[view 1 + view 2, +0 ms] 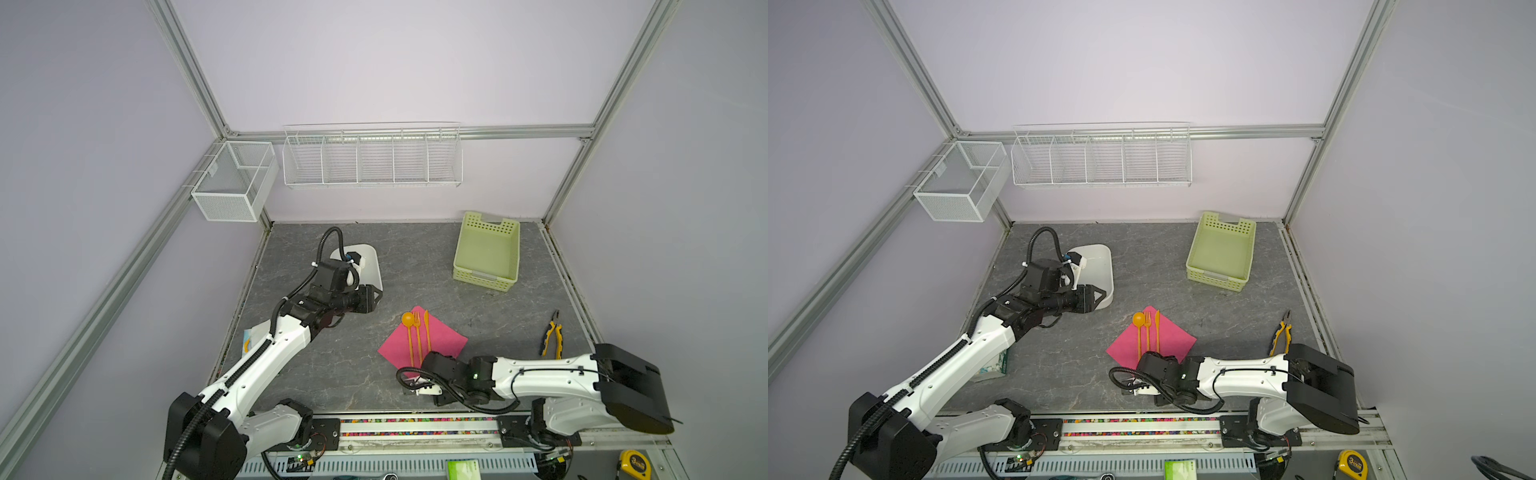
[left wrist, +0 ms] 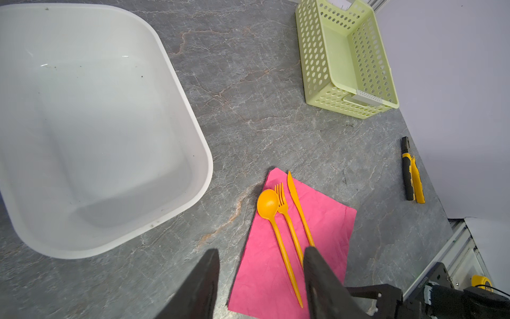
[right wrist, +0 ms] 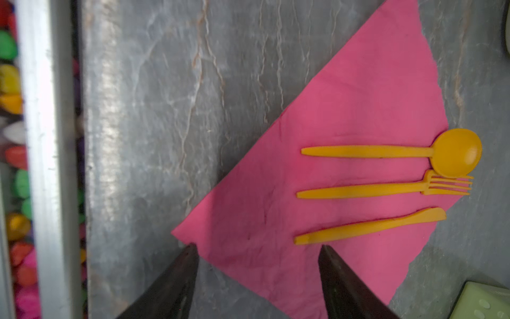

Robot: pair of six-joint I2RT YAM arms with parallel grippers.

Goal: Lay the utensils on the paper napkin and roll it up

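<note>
The pink paper napkin (image 1: 440, 345) (image 1: 1171, 338) lies flat on the grey table, set as a diamond. Three orange utensils rest side by side on its far half: spoon (image 3: 455, 152), fork (image 3: 358, 190) and knife (image 3: 372, 226). The spoon's bowl (image 1: 407, 319) sits at the napkin's edge. My right gripper (image 3: 258, 245) hangs open over the napkin's near corner, with nothing between its fingers; in both top views its wrist (image 1: 440, 363) covers that corner. My left gripper (image 1: 376, 297) (image 2: 262, 250) is open and empty, in the air beside the white tub, left of the napkin.
A white tub (image 1: 374, 266) (image 2: 193, 116) stands at the back left under the left arm. A green perforated basket (image 1: 486, 253) sits at the back right. Yellow-handled pliers (image 1: 552, 336) lie by the right wall. A tissue box (image 1: 994, 368) is under the left forearm.
</note>
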